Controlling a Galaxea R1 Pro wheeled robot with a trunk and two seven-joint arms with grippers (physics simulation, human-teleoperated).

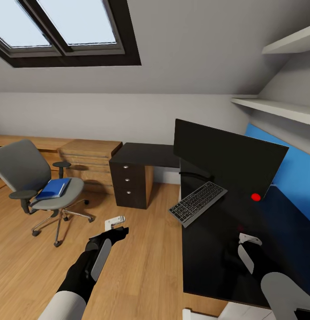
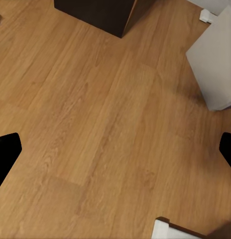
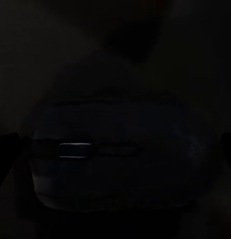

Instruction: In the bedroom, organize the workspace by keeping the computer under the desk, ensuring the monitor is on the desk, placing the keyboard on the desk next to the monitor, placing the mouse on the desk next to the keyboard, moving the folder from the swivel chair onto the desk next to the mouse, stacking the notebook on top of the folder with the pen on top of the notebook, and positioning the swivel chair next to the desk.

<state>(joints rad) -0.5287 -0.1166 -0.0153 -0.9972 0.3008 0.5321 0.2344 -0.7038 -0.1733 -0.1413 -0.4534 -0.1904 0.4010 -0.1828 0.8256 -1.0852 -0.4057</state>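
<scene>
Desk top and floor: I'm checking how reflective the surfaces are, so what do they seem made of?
The desk top looks like smooth black laminate or painted board, semi-gloss: it faintly mirrors the monitor's red dot. The floor looks like warm wood planks or wood-look laminate, satin, with visible grain and seams.

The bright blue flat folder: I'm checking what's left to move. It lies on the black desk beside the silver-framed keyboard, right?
Not quite. The bright blue flat folder lies on the grey swivel chair's seat, out on the wood floor, as the head view shows. The silver-framed keyboard is on the black desk.
</scene>
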